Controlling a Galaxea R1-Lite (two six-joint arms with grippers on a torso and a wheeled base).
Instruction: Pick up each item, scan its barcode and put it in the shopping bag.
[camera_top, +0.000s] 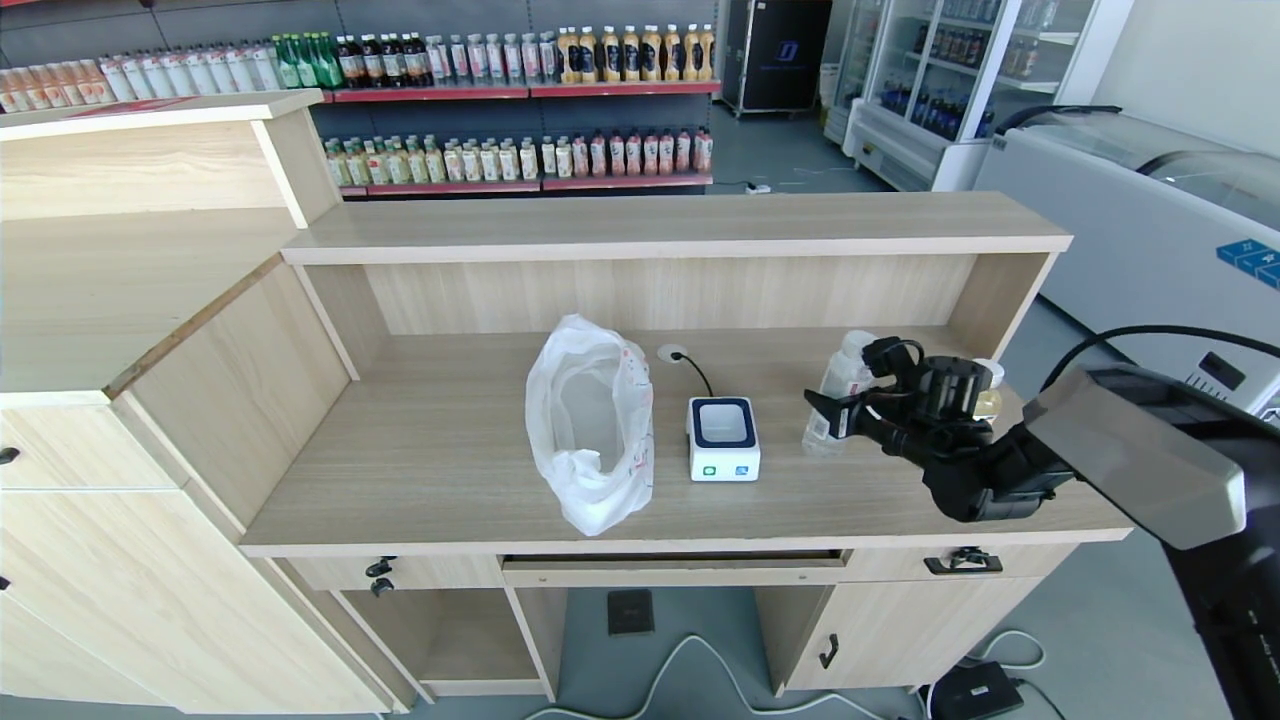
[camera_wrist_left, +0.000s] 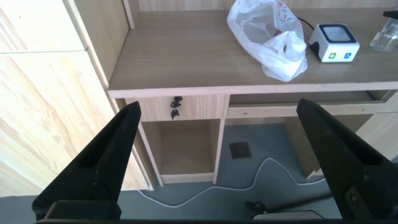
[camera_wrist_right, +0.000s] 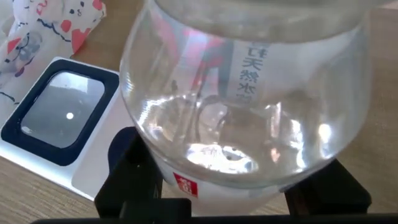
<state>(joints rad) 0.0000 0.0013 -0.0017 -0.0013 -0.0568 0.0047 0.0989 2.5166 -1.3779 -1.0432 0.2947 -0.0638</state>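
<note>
Right end effector (camera_top: 832, 418): positioned at the right of centre in the head view, above the table (camera_top: 420, 450). Its two black fingers (camera_wrist_right: 134, 180) bear on opposite sides of the clear bottle (camera_top: 845, 375), so the bottle is clamped between them. Whether the bottle base rests on the table or is raised off it cannot be determined.

Left end effector (camera_wrist_left: 219, 109): fingers spread wide apart with nothing between them. It is off the table, on the near side of the front edge and at the shopping bag end.

Scanner (camera_top: 723, 437): white housing with a dark-framed window facing up. It sits flat on the table at frame centre, just left of the bottle. A black cable (camera_top: 695, 372) runs from its rear to a port in the table surface.

Shopping bag (camera_top: 590, 430): white plastic, mouth open. It stands on the table just left of the scanner, left of frame centre.
</note>
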